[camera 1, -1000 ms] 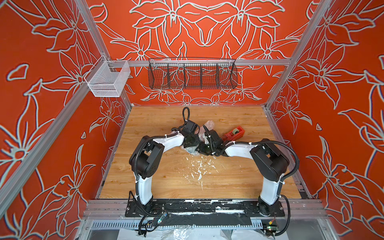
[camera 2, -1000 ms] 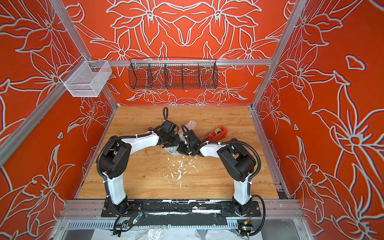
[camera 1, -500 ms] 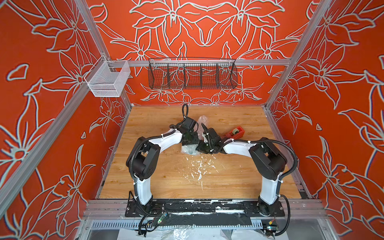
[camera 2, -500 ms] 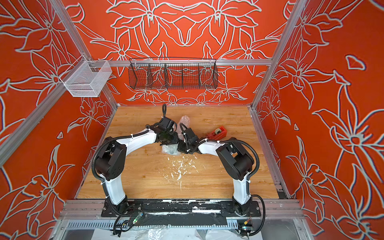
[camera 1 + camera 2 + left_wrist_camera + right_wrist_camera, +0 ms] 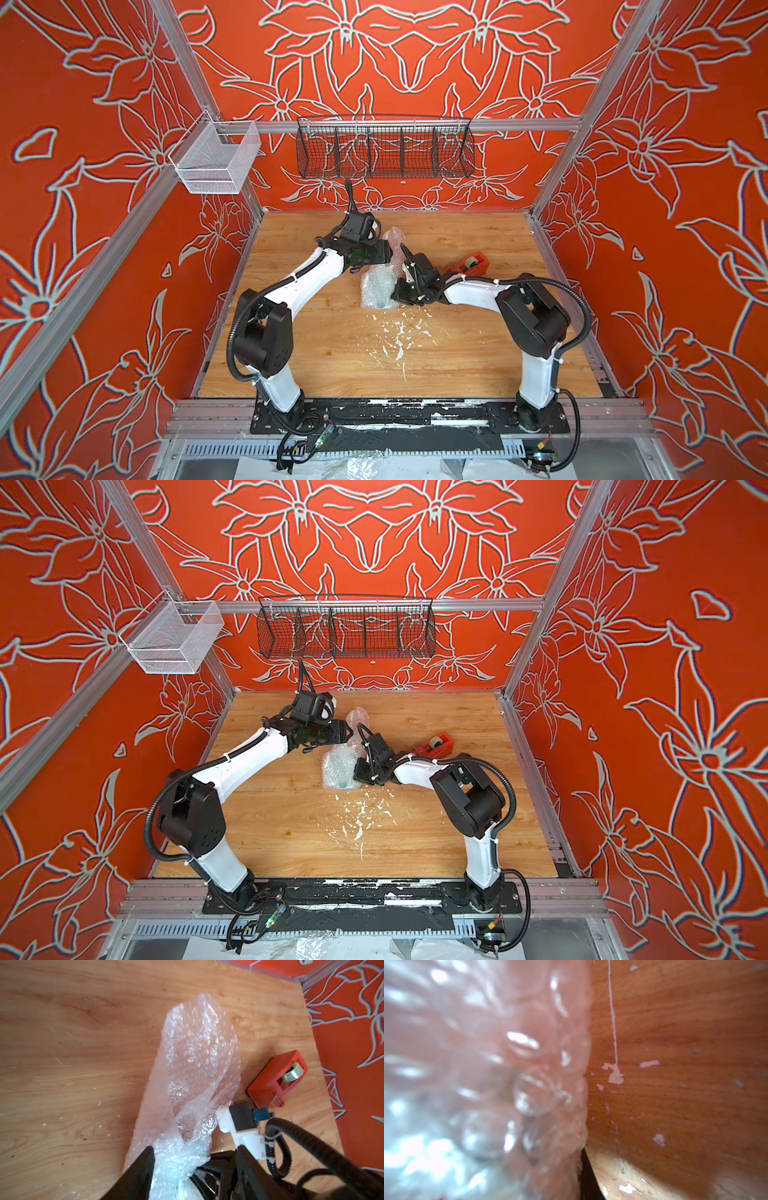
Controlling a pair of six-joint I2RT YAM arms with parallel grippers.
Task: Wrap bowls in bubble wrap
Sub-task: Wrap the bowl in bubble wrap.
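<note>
Straddling the twisted neck of the bubble wrap, the left tool stands wide open, gripping nothing. The right tool sits against the bundle mid-surface, seemingly steadying it; its grip I cannot tell. Bowl presumably hidden inside. Wooden surface flecked white, red tape dispenser nearby, orange flowered walls.

Bright even light; top views sharp, edges bowed; right wrist view blurred, bubble wrap glaring.
</note>
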